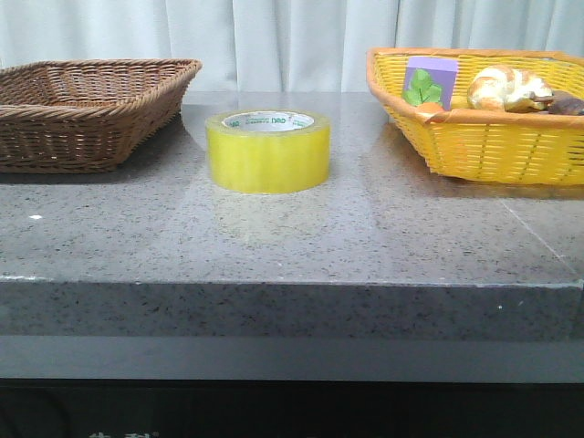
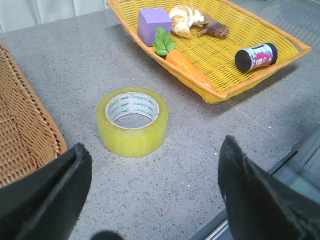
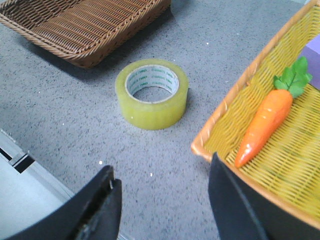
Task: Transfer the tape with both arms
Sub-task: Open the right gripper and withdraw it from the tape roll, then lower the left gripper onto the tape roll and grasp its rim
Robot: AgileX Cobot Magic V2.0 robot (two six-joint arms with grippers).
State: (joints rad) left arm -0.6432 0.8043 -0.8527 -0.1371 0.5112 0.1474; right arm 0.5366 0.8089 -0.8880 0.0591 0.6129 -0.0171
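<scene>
The tape (image 1: 268, 151), a thick glossy yellow roll with a white core and green print, lies flat on the grey table between two baskets. It also shows in the left wrist view (image 2: 132, 121) and in the right wrist view (image 3: 152, 95). My left gripper (image 2: 152, 167) is open and empty above the table's front edge, the roll some way ahead of its fingers. My right gripper (image 3: 161, 175) is open and empty near the front edge, beside the yellow basket's corner. Neither arm shows in the front view.
A brown wicker basket (image 1: 87, 109) stands at the back left. A yellow basket (image 1: 484, 137) at the back right holds a purple box (image 2: 154, 25), a toy carrot (image 3: 265, 122), a bread-like toy (image 1: 504, 89) and a small can (image 2: 256, 56). The table's front edge (image 1: 292, 285) is close.
</scene>
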